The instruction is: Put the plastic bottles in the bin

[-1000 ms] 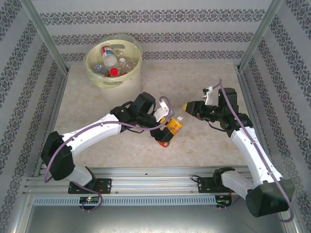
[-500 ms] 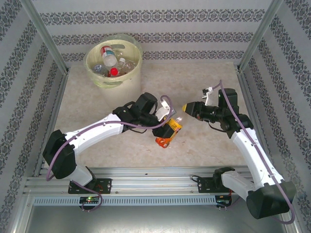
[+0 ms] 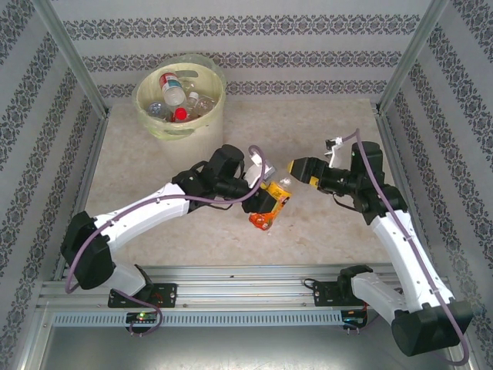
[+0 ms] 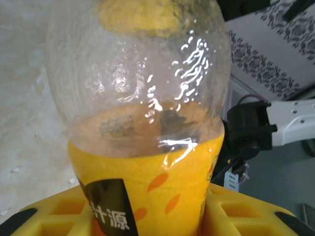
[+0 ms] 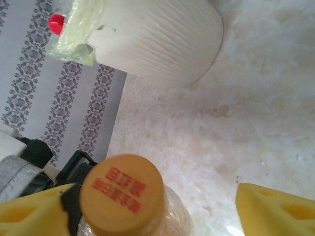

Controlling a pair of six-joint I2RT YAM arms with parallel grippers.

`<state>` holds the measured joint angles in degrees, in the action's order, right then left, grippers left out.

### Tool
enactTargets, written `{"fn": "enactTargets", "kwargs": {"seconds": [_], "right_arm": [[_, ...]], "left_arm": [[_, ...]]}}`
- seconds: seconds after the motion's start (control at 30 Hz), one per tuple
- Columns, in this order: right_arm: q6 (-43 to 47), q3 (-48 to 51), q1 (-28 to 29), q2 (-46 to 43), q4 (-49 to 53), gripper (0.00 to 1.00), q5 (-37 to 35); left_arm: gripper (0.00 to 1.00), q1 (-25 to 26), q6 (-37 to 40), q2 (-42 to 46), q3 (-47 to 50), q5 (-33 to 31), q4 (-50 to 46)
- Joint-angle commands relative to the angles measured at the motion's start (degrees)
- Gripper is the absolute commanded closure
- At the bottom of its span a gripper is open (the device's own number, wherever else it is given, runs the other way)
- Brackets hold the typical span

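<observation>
A clear bottle with an orange label (image 3: 276,196) (image 4: 147,187) and an orange cap (image 5: 122,194) is held above the table's middle. My left gripper (image 3: 265,203) (image 4: 147,216) is shut on its labelled body. My right gripper (image 3: 295,166) (image 5: 152,211) is open at the bottle's cap end; one yellow finger (image 5: 34,211) sits beside the cap and the other (image 5: 275,209) stands well apart. The pale-yellow bin (image 3: 199,129) (image 5: 162,39) stands at the far left with several bottles (image 3: 174,94) inside, and a red cap (image 5: 56,22) shows at its rim.
Patterned walls and metal frame posts (image 3: 73,58) enclose the beige table (image 3: 323,116). The metal rail (image 3: 246,277) with both arm bases runs along the near edge. Bare tabletop lies between the bin and the two grippers.
My left gripper has turned and lifted the bottle slightly away from the near edge. My right gripper has opened wider.
</observation>
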<state>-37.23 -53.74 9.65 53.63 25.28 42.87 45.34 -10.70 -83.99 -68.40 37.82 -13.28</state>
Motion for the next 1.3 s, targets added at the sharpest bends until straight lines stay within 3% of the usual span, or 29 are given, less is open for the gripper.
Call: {"fn": "enactTargets", "kwargs": {"seconds": [0.0,0.13,0.33,0.7,1.0,1.27], "right_arm": [[0.08,-1.03,0.24,-4.82,-1.46,0.02,-0.77],[2.39,-2.80,0.37,-9.60,-1.36,0.02,-1.04],[5.05,-9.85,0.63,-13.55,1.33,0.02,-3.03],[4.84,-15.22,1.07,-13.70,0.91,0.02,-4.03],[5.97,-16.09,1.50,-12.84,2.32,0.02,-4.36],[7.96,-16.23,1.51,-13.10,5.28,0.02,-5.72]], "left_arm": [[0.60,-1.32,-5.10,3.09,0.69,-0.59,4.66],[0.60,-3.50,-6.69,5.35,-0.52,-3.41,1.11],[0.60,-7.58,-6.94,8.04,-8.91,-16.38,-11.38],[0.59,-16.83,-5.31,2.72,-35.30,-36.42,-32.86],[0.59,-28.75,-7.52,-10.02,-53.86,-37.37,-40.10],[0.57,-32.80,-5.14,-27.71,-78.02,-36.10,-48.94]]}}
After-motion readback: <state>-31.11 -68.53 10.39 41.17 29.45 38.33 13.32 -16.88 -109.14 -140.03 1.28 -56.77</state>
